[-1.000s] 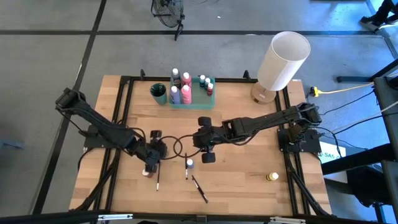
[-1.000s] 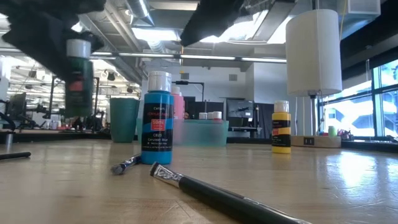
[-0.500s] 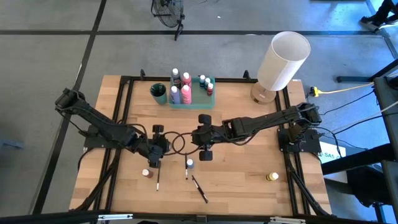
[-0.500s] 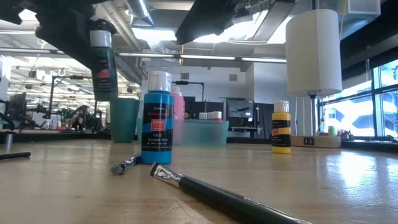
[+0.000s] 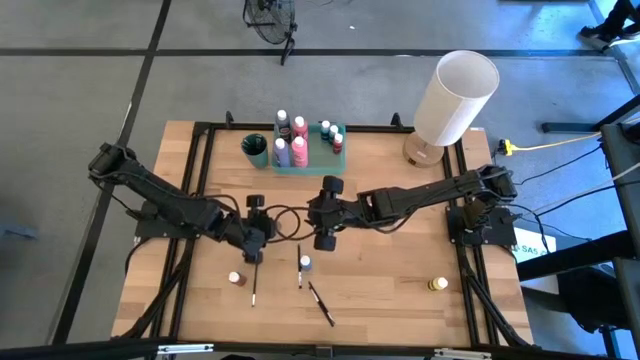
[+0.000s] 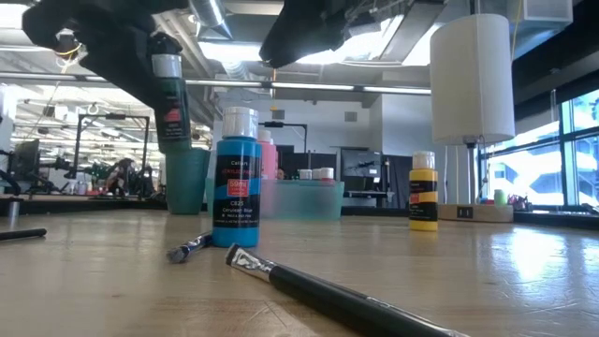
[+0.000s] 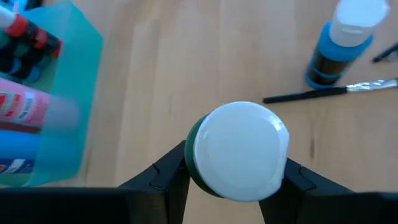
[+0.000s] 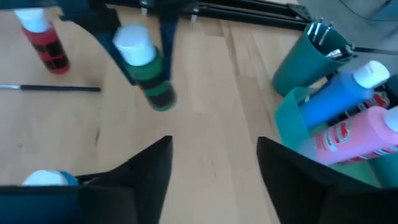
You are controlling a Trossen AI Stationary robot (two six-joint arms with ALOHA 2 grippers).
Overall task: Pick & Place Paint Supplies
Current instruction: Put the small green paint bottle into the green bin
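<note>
Now left gripper (image 5: pixel 254 236) clamps green paint bottle (image 6: pixel 169 98) off the table (image 5: pixel 400 280), mid-left. Right gripper (image 5: pixel 321 213) beside it at centre, fingers spread, holding nothing. Blue bottle (image 5: pixel 305 263) and brushes (image 5: pixel 320 303) lie in front; yellow bottle (image 5: pixel 437 285) far right.

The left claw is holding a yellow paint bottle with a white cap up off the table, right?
Not quite. The left claw does hold a bottle with a white cap off the table, but it is a green bottle, not yellow. The low view shows its dark green body. The yellow bottle stands on the table by itself.
</note>
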